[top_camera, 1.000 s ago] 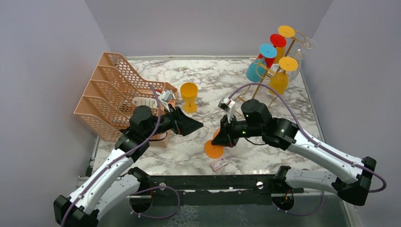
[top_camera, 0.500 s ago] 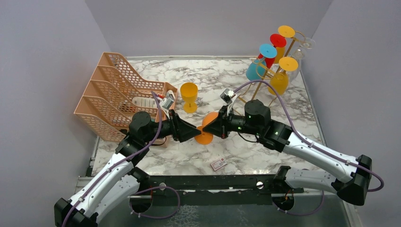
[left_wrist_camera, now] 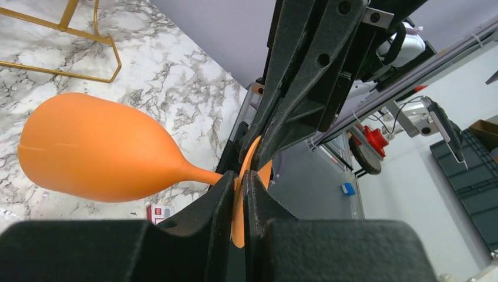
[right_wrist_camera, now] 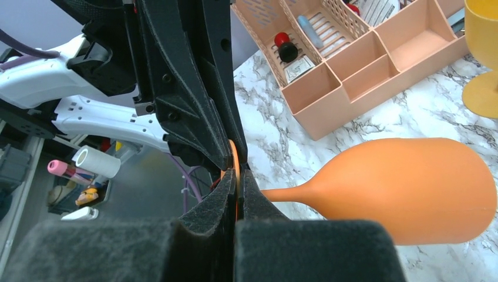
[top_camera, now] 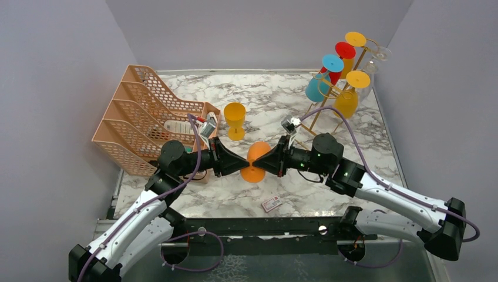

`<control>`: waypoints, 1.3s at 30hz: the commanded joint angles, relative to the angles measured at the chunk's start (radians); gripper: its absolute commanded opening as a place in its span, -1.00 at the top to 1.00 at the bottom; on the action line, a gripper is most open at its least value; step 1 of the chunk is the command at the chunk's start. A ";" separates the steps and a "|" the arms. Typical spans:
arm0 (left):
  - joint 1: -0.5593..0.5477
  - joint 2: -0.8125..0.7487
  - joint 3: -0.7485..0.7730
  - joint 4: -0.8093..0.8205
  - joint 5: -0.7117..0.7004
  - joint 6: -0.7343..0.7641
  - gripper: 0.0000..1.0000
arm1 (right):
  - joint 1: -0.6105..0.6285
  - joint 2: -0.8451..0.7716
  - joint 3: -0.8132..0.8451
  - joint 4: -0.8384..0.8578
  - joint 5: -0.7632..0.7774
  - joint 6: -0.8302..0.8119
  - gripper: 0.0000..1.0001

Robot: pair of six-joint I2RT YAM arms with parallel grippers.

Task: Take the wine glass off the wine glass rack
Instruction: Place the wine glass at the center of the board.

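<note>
Left jaws now tight on foot of wine glass (left_wrist_camera: 94, 150)

Overhead camera sits high behind both arm bases, tilted down over the whole marble table (top_camera: 223, 197) — wide, distant. Left wrist camera peers along its own fingers (left_wrist_camera: 211, 205) toward the right arm (left_wrist_camera: 317, 70), extremely close; right wrist camera stares back along its fingers (right_wrist_camera: 211, 202) at the left arm (right_wrist_camera: 176, 76), the peach organizer (right_wrist_camera: 376, 64) beyond. All three share the orange wine glass (top_camera: 257, 153) at mid-table — the wrist views from opposite sides.
</note>
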 commanded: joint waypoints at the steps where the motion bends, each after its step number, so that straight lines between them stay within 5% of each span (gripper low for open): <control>1: -0.005 0.008 0.011 0.041 0.143 0.020 0.74 | -0.001 -0.028 -0.022 0.097 0.042 0.002 0.98; 3: -0.006 0.004 0.024 0.037 0.165 0.037 1.00 | -0.001 -0.032 -0.032 0.113 0.032 0.001 0.98; 5: -0.006 -0.004 0.051 -0.016 0.146 0.082 1.00 | -0.001 -0.042 -0.036 0.122 -0.014 -0.033 0.87; 13: -0.006 0.012 0.108 -0.100 0.104 0.177 1.00 | -0.001 -0.098 0.006 -0.109 -0.115 -0.222 -0.24; 15: -0.006 0.022 0.122 -0.101 0.096 0.189 1.00 | -0.002 -0.091 0.004 -0.139 -0.163 -0.244 -0.36; 21: -0.006 0.024 0.160 -0.091 0.081 0.238 1.00 | -0.001 -0.021 0.017 -0.132 -0.236 -0.234 -0.16; 28: -0.006 -0.003 0.160 -0.089 0.063 0.269 1.00 | -0.001 0.036 -0.009 0.077 -0.215 -0.110 0.20; 32: -0.006 -0.024 0.150 -0.107 0.045 0.276 1.00 | -0.001 0.033 -0.052 0.173 -0.201 -0.075 0.23; 39: -0.006 -0.037 0.142 -0.121 0.026 0.277 1.00 | -0.001 0.020 -0.070 0.177 -0.244 -0.116 0.79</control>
